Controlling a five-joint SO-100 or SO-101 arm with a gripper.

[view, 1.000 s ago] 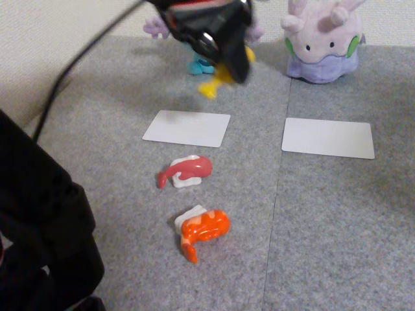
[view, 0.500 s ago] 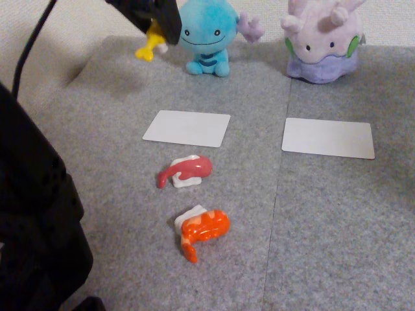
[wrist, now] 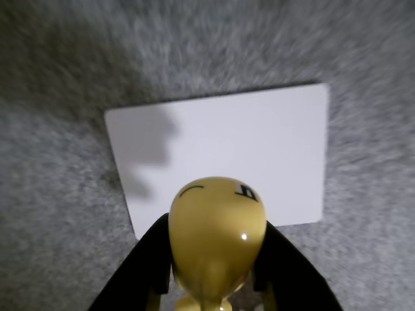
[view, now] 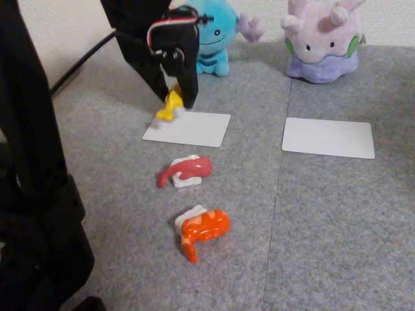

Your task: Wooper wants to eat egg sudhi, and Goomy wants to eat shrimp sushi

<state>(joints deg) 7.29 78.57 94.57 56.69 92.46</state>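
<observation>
Since half a second ago the black pincer [view: 174,103] has swung down from the upper left and now hangs over the left corner of the left white rectangular card [view: 194,129], clamped on the glossy yellow plastic egg sushi [view: 170,105]. Its tail pokes out below the fingertips, just above the card's edge. In the wrist view the egg sushi [wrist: 217,230] sits squeezed between the two black fingers [wrist: 152,259], over the card [wrist: 259,149]. Behind stands the round light-blue Wooper plush [view: 216,35]; the pale lilac Goomy plush [view: 322,40] sits behind the right white card [view: 329,137]. On the grey felt tabletop [view: 337,227] the pink-red curved-tail sushi [view: 185,172] and the bright-orange shrimp sushi [view: 202,229] lie nearer the camera.
</observation>
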